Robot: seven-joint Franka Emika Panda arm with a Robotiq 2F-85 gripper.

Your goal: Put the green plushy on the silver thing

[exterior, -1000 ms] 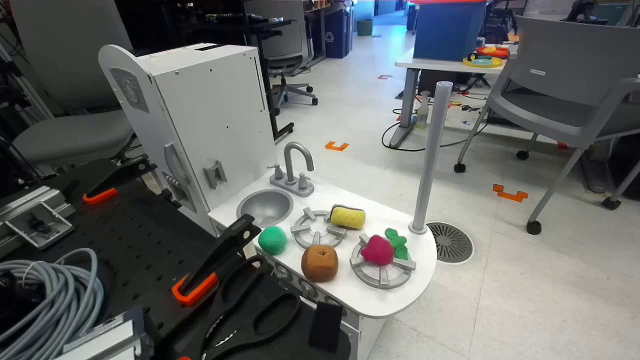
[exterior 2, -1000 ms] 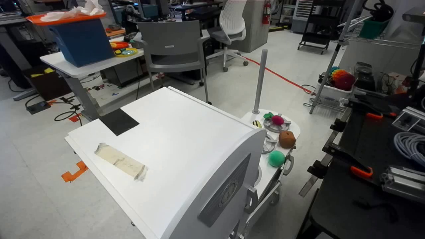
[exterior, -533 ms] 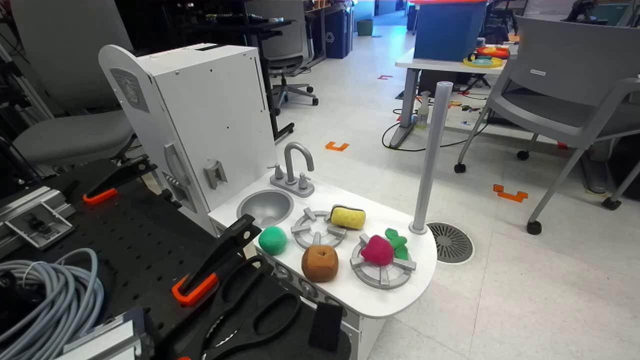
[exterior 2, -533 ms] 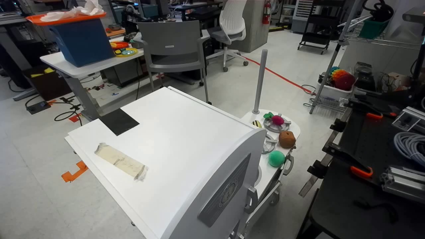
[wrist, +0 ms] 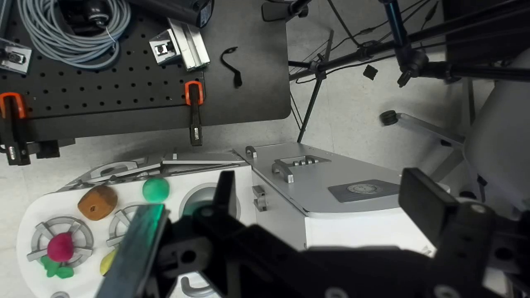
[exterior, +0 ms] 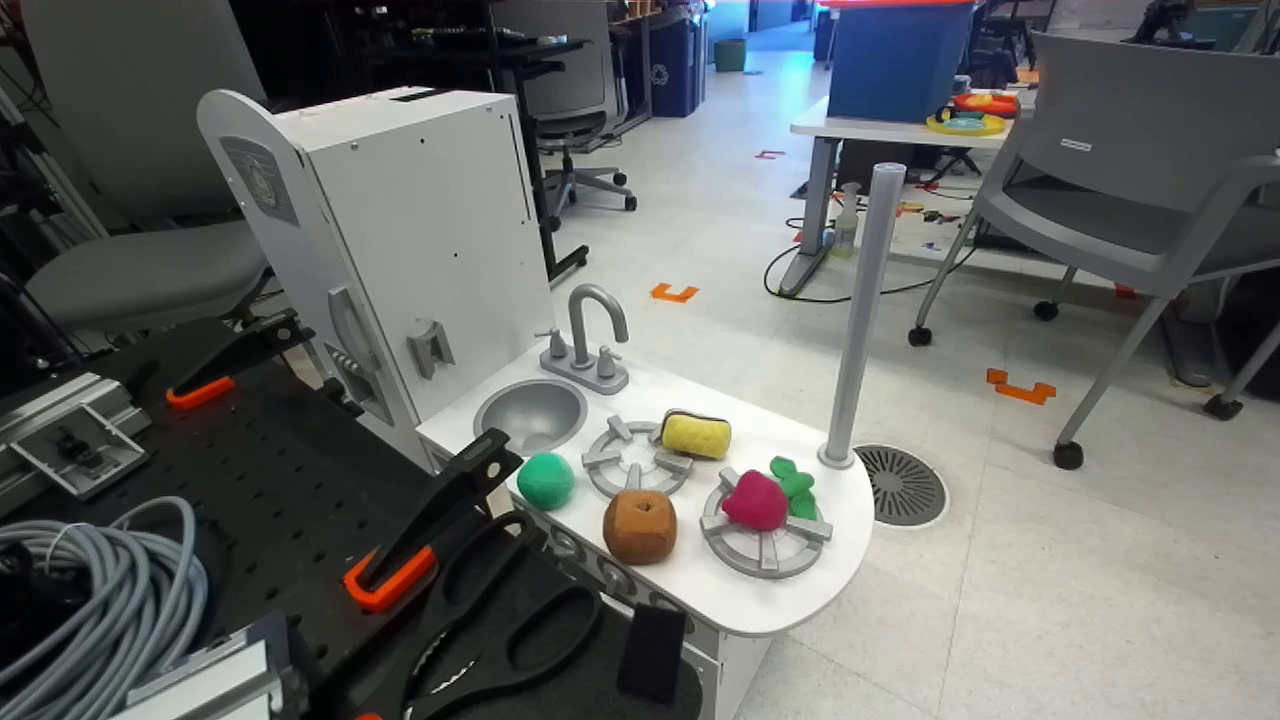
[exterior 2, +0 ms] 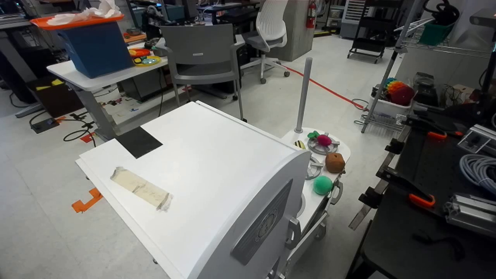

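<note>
The green plushy, a small round ball, sits on the white toy-kitchen counter in both exterior views [exterior: 546, 481] [exterior 2: 322, 185] and the wrist view [wrist: 156, 190]. Silver things on the counter are a burner ring [exterior: 637, 459] [wrist: 119, 223] beside the ball, a burner ring [exterior: 767, 549] [wrist: 62, 218] under the pink toy, and a sink bowl [exterior: 532, 415] [wrist: 196, 194]. Which is meant, I cannot tell. My gripper [wrist: 318, 184] is open and empty, its fingers wide apart above the tall cabinet, away from the ball. It is out of view in both exterior views.
An orange-brown toy [exterior: 640, 526], a pink toy with green leaves [exterior: 756, 501] and a yellow toy [exterior: 696, 436] share the counter. A faucet [exterior: 596, 330], a grey post [exterior: 868, 310] and a tall white cabinet [exterior: 430, 220] rise there. Clamps [exterior: 430, 520] edge the black table.
</note>
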